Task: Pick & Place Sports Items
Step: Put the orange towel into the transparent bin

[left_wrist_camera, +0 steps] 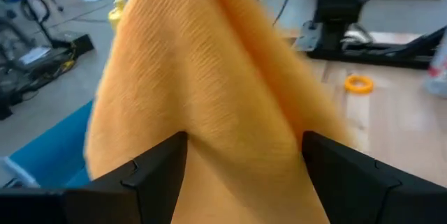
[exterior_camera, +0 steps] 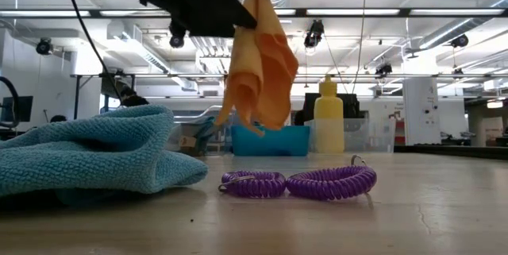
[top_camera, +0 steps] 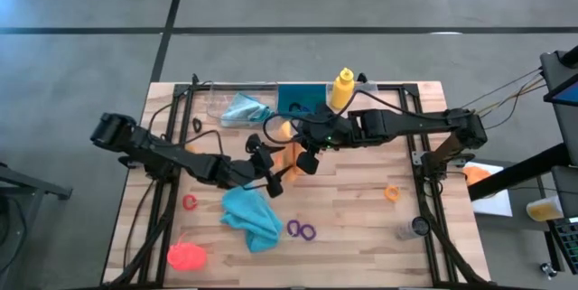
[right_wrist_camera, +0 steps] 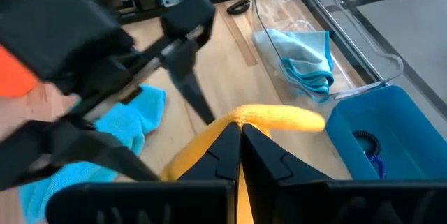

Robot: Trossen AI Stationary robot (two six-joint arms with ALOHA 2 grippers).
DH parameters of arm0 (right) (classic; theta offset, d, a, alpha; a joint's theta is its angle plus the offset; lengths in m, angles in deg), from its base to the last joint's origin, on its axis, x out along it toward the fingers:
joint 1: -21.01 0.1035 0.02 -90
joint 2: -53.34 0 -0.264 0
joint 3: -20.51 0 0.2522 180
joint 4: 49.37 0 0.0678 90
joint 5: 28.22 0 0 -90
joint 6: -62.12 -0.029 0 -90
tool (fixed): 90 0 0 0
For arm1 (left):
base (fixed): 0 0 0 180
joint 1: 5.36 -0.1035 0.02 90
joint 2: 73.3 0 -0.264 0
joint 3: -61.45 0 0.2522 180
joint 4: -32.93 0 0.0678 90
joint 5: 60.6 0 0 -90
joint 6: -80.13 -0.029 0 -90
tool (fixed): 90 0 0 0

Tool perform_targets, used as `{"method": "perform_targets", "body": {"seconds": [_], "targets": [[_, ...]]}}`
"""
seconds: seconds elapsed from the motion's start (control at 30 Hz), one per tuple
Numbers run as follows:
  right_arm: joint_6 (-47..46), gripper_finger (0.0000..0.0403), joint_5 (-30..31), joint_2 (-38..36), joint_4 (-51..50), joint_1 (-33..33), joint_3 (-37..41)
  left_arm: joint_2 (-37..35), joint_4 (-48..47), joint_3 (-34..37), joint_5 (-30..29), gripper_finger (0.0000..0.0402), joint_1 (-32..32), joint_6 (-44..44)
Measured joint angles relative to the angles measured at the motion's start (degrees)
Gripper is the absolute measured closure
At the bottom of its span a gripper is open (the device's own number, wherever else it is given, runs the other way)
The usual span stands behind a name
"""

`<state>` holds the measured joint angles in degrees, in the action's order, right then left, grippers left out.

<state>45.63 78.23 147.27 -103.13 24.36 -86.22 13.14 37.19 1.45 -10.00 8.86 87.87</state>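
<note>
- The right end effector [top_camera: 308, 162] pinched the top of the orange cloth [exterior_camera: 260, 60], fingers closed tight on it, holding it clear above the worktop [top_camera: 361, 227] near the centre.
- The left end effector [top_camera: 270, 178] sat just beside it with fingers spread wide; the cloth hung between them in the left wrist view.
- The teal cloth [top_camera: 252, 216] lay crumpled on the worktop near the left end effector, with the purple coiled rings [exterior_camera: 298, 183] beside it.
- At the back stood the yellow bottle [top_camera: 341, 88], the teal bin [top_camera: 298, 98] and a clear tray [right_wrist_camera: 363, 39] holding the pale blue cloth [right_wrist_camera: 306, 58].
- An orange ring [top_camera: 392, 192], a red ring [top_camera: 190, 202] and a pink-red item [top_camera: 186, 255] lay well apart.
</note>
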Motion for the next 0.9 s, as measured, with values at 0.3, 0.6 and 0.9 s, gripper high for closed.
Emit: {"method": "perform_targets", "body": {"seconds": [0.3,0.6,0.9], "targets": [[0.7,0.0392,0.0,0.0,0.0,0.4,0.1,0.8,-0.2,0.1,1.7,0.0116,-2.2,0.3],[1.6,0.0392,0.0,0.0,0.0,0.6,0.5,0.7,0.4,0.2,12.1,0.0116,-3.4,-4.6],[2.0,0.0392,0.0,0.0,0.0,0.6,0.5,0.7,-0.2,0.2,12.2,0.0116,-3.5,-4.6]]}}
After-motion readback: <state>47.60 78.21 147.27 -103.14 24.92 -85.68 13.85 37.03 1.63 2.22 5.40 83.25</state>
